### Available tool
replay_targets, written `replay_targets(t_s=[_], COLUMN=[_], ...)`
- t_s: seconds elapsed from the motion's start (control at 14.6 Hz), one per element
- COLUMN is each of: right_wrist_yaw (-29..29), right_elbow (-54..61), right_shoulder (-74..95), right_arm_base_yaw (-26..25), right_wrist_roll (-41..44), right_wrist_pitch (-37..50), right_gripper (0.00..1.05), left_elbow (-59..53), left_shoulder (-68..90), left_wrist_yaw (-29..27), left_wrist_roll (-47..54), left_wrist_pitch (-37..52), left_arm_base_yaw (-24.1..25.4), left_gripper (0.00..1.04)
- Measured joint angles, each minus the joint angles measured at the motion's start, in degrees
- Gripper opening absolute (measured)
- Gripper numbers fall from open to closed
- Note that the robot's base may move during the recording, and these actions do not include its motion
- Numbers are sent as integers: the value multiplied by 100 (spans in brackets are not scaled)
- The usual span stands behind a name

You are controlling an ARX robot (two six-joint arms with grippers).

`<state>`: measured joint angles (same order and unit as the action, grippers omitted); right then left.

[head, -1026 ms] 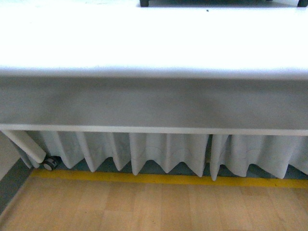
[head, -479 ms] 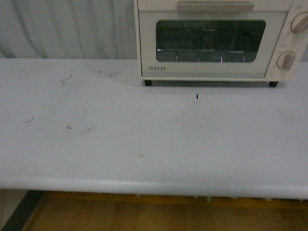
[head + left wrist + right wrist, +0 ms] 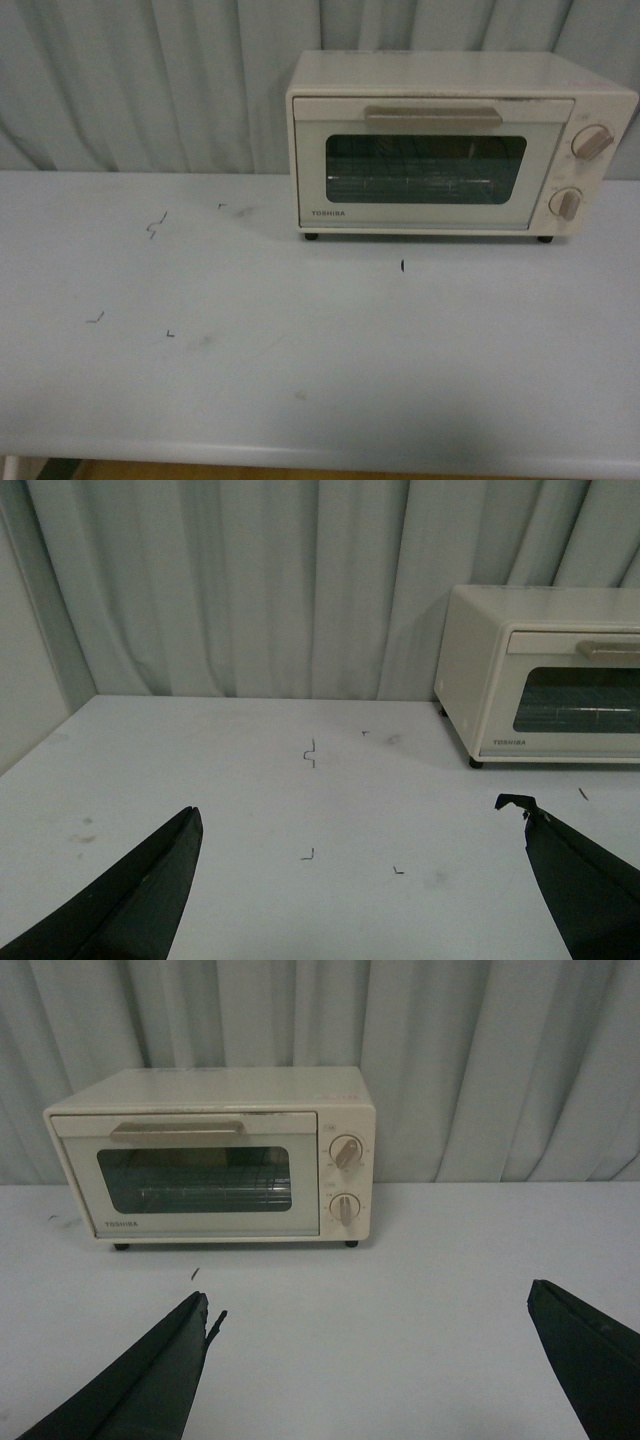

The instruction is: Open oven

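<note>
The cream-white oven (image 3: 455, 145) stands at the back right of the white table (image 3: 300, 350). Its glass door is shut, with the beige bar handle (image 3: 433, 115) along the top and two round knobs (image 3: 590, 142) on the right. A wire rack shows behind the glass. Neither gripper shows in the front view. In the left wrist view the oven (image 3: 545, 680) is far off to one side of my open left gripper (image 3: 360, 825). In the right wrist view the oven (image 3: 215, 1155) lies ahead of my open right gripper (image 3: 370, 1305). Both grippers are empty.
A grey pleated curtain (image 3: 150, 80) hangs right behind the table and oven. Small dark marks (image 3: 157, 224) dot the tabletop on the left. A short dark speck (image 3: 403, 266) lies in front of the oven. The table's front edge (image 3: 300, 458) is near the bottom.
The front view has tilted upward: from the table's front edge and floor, to the tabletop with the oven's lower part, to the whole oven now.
</note>
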<state>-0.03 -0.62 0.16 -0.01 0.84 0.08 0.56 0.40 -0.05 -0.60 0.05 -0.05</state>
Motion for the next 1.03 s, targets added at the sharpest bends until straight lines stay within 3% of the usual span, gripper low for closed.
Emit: replay_targets(t_s=[1.03], right_wrist_yaw=[4], right_elbow=[0], right_shoulder=[4], right_arm_base_yaw=[0], right_wrist_roll=[0], right_wrist_pitch=[-33], right_gripper=[98], left_elbow=[0], left_shoulder=[0], left_wrist_yaw=[4], left_wrist_roll=[0], left_wrist_pitch=[-26], left_arm_base_yaw=[0], left_gripper=[98])
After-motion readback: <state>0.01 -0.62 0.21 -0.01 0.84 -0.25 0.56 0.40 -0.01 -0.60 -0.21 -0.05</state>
